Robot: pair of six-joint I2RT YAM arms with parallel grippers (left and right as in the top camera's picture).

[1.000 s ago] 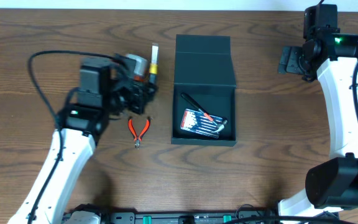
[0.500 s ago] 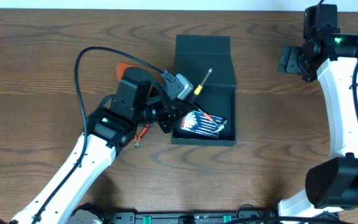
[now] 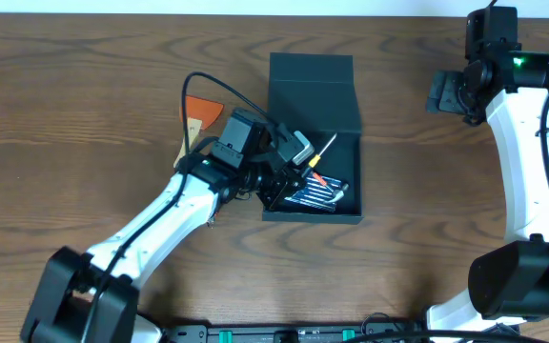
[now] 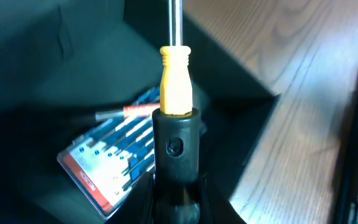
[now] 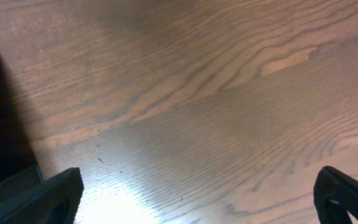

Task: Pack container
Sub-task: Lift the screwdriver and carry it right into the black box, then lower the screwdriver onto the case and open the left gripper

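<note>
The open container (image 3: pixel 315 95) sits on the worktop (image 3: pixel 84 57), centred near the far edge; left fingers (image 3: pixel 279 179) clamp a yellow-handled screwdriver (image 4: pixel 176 81) above its compartment; right fingers (image 5: pixel 42 196) gape wide near the far right corner.

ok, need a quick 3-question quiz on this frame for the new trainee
1. True or false: the right claw is holding a tool.
2. What does the left claw grip? A) pliers B) the yellow-handled screwdriver C) a tape roll
3. What is lying inside the container?

Key: 1 false, it is open and empty. 2 B. 3 the blue tool pack.
</note>
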